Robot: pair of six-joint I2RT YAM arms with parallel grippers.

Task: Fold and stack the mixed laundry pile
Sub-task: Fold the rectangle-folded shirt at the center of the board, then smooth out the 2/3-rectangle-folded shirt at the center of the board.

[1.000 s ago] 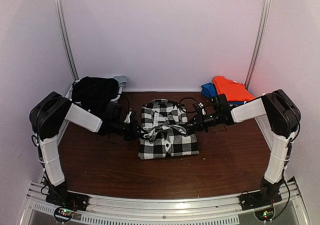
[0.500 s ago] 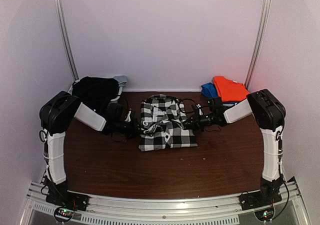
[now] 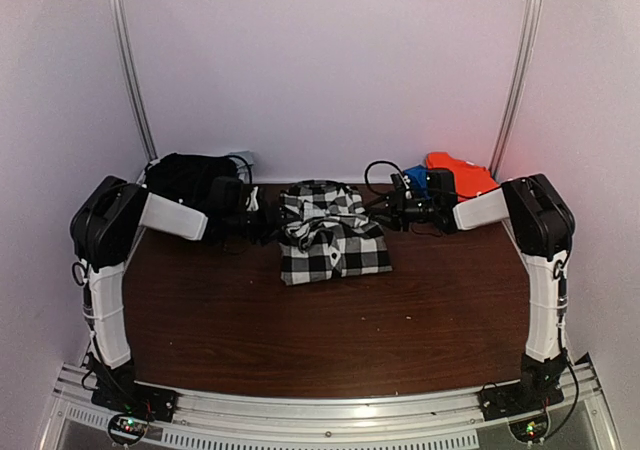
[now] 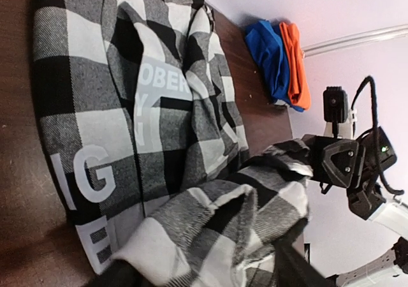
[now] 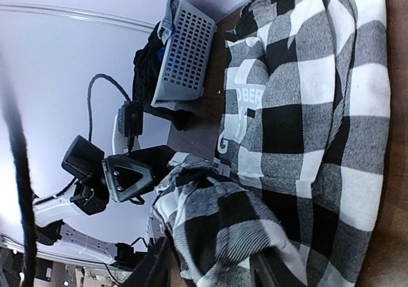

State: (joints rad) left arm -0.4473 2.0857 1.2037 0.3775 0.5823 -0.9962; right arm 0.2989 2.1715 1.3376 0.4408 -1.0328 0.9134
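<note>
Back left corner: black garment (image 3: 188,178) heaped at a white slatted basket (image 5: 185,51). Next, left gripper (image 3: 270,224), open at the left edge of the checked shirt (image 3: 335,240), cloth loose between its spread fingers. The checked shirt lies partly folded toward the back of the brown table (image 3: 300,340). Then right gripper (image 3: 386,207), open at the shirt's right edge. Back right corner: blue cloth (image 3: 414,179) touching orange garment (image 3: 462,177).

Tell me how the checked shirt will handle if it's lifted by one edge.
Likely floppy: the checked shirt bunches and creases where the left pincer and right pincer are, so it should sag between them. Probably light for its size, being thin cloth. Its woven surface seems unlikely to slip from a grip.
</note>
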